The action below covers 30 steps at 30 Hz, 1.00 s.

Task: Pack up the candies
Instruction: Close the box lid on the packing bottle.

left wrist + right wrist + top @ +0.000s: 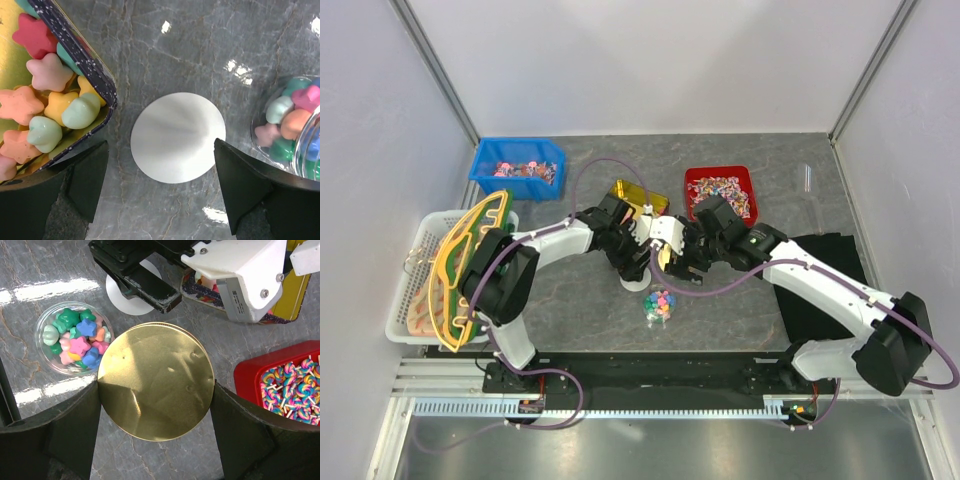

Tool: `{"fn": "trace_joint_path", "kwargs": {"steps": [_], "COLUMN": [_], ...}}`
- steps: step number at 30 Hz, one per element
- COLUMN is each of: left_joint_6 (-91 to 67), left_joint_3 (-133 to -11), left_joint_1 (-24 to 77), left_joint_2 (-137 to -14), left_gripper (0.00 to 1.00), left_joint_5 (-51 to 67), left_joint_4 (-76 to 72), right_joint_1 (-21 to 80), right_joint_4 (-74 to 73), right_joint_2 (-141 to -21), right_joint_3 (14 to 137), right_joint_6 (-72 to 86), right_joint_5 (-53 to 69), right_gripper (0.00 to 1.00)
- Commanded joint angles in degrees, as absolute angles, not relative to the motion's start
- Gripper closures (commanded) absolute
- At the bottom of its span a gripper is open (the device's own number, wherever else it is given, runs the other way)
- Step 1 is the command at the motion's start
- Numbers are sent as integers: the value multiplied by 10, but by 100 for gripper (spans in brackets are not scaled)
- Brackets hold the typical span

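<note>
Partly cropped candies (287, 122); left gripper (161, 152) apart around white disc (177, 135), right gripper (156, 390) clamping gold lid (156, 375).

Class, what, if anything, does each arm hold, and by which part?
Right fingers grip the gold lid by opposite edges of its rim. Left fingers hold nothing; a white disc lies between them.

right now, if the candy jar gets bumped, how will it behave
The jar looks small, clear and thin-walled, so it is probably light and apt to slide on the glossy table. It seems open and filled with candies near the rim, so a tip would likely spill them. Its round wall could roll if toppled.
</note>
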<state>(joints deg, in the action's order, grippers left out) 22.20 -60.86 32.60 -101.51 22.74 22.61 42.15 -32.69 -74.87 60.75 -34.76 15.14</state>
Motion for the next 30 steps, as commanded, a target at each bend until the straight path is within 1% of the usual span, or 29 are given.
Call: {"fn": "trace_joint_path", "kwargs": {"steps": [1,7,13,18,22,30], "left_joint_6": [215,218,232,230,235,237], "left_joint_3": [-621,-619,-598,-579,-574,-566], "left_joint_1": [325,325,325,325,325,325], "left_joint_2": [-1044,-1056,-1015,-978,-960,-959], "left_gripper": [6,6,6,6,5,5], "left_joint_5": [204,200,197,219,249,272], "left_joint_4": [231,236,226,213,207,204], "right_joint_1": [420,420,419,421,436,474], "right_joint_4": [-330,-332,-336,-379,-404,-353], "right_joint_2": [-733,-736,-734,-748,-772,-821], "right_joint_3": [609,610,609,620,631,621], "right_joint_6": [-352,-355,-356,-379,-388,-359], "right_joint_5": [155,157,161,216,234,246], "right_gripper": [45,45,44,45,46,48]}}
